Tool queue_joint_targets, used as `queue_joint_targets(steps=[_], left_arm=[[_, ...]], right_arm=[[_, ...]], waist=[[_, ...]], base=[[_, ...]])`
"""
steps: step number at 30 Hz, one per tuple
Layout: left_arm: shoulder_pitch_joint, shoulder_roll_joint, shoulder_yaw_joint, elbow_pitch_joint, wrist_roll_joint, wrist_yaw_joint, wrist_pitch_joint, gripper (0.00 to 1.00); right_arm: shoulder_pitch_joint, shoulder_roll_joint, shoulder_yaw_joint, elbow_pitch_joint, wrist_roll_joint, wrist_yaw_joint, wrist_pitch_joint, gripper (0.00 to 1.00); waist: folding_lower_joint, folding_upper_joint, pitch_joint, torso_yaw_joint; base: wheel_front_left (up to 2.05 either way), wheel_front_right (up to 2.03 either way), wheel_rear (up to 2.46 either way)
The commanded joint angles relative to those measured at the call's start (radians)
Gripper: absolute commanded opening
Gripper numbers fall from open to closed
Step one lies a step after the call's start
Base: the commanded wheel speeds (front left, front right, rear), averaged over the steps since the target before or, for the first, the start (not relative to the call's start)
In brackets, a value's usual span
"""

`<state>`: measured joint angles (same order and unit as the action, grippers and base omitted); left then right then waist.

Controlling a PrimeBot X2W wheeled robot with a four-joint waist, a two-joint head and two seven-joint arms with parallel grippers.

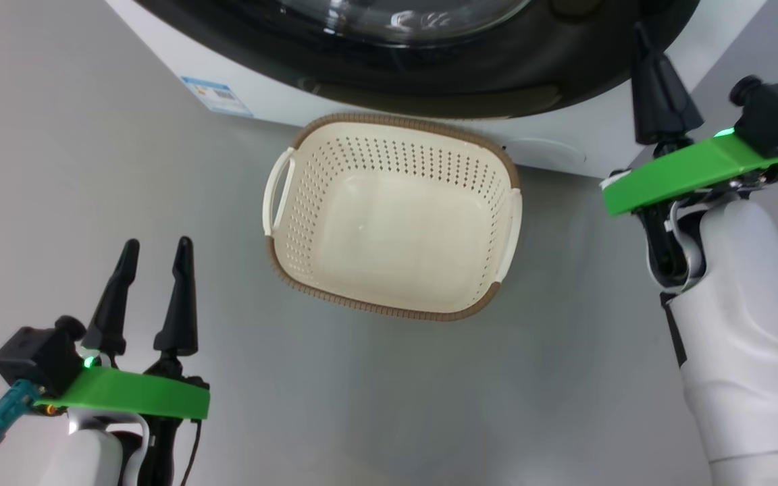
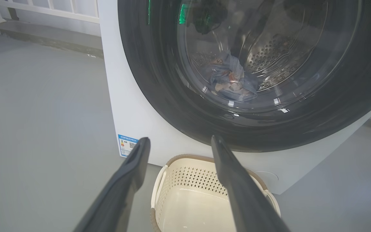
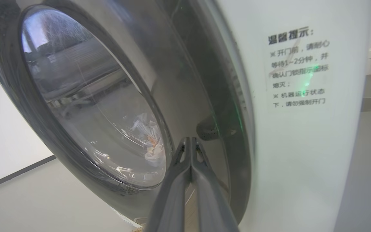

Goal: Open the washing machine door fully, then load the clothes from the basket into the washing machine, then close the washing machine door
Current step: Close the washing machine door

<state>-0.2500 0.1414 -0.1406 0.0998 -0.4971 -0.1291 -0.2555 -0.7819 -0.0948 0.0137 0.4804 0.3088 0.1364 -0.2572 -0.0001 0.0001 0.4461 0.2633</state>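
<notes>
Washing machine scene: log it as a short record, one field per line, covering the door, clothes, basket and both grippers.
washing machine door: looks closed against the washing machine front
clothes: bundle inside the drum, seen through the door glass
basket: empty, on the floor in front of the machine, below the door
left gripper: open, holding nothing, left of the basket
right gripper: shut, empty, tips by the door's black ring on its right side; contact cannot be told
</notes>
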Motion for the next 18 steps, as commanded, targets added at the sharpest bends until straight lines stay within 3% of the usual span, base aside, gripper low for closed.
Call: queue_joint_targets(steps=[1,2,3,18], left_arm=[[0.002,0.036,0.043,-0.009,0.009,-0.002,-0.006,1.00],[0.005,0.038,0.046,-0.004,0.010,-0.002,-0.006,1.00],[0.009,0.039,0.049,0.000,0.011,-0.002,-0.006,1.00],[0.066,0.084,0.070,0.049,0.002,-0.002,-0.006,1.00]], right_arm=[[0.031,0.022,0.033,-0.027,0.002,-0.006,-0.005,0.47],[0.048,0.023,0.040,-0.028,0.004,-0.006,-0.005,0.77],[0.065,0.023,0.048,-0.027,0.005,-0.006,-0.005,0.98],[0.270,0.009,0.082,-0.037,0.022,-0.006,-0.005,1.00]], waist=[[0.0001,-0.0001,-0.025,-0.016],[0.0001,-0.0001,-0.033,-0.021],[0.0001,-0.0001,-0.042,-0.027],[0.0001,-0.0001,-0.161,-0.132]], base=[[0.00,0.00,0.00],[0.00,0.00,0.00],[0.00,0.00,0.00],[0.00,0.00,0.00]])
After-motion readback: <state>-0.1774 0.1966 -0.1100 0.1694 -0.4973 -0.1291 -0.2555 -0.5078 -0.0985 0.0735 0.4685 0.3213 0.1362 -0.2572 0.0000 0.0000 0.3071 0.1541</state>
